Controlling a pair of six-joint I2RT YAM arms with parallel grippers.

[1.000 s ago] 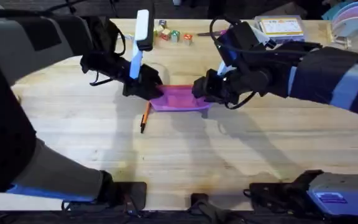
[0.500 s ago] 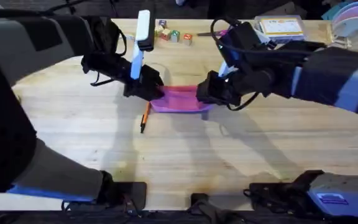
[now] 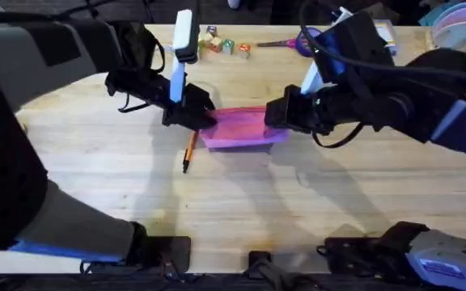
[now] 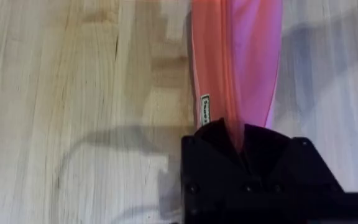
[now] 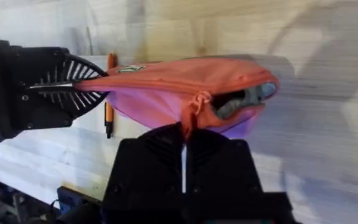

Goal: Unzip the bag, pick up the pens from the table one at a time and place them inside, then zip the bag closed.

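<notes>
The bag point(image 3: 241, 127) lies mid-worktop point(image 3: 241, 202), its zipper partly open near one end. The left tool point(image 3: 203, 120) is clamped on the bag's left end; the right tool point(image 5: 184, 140) is pinched on the zipper pull cord. An orange pen point(image 3: 189, 150) lies beside the bag's left end. The thin cord could slip from the pinch, or the bag could drag if the left hold gives. Since a second ago, the right tool has moved rightward, stretching the bag.

one pink bag point(image 3: 237, 128), one orange pen point(image 3: 189, 151), two claws, left point(image 3: 203, 119), right point(image 3: 275, 115)
</notes>
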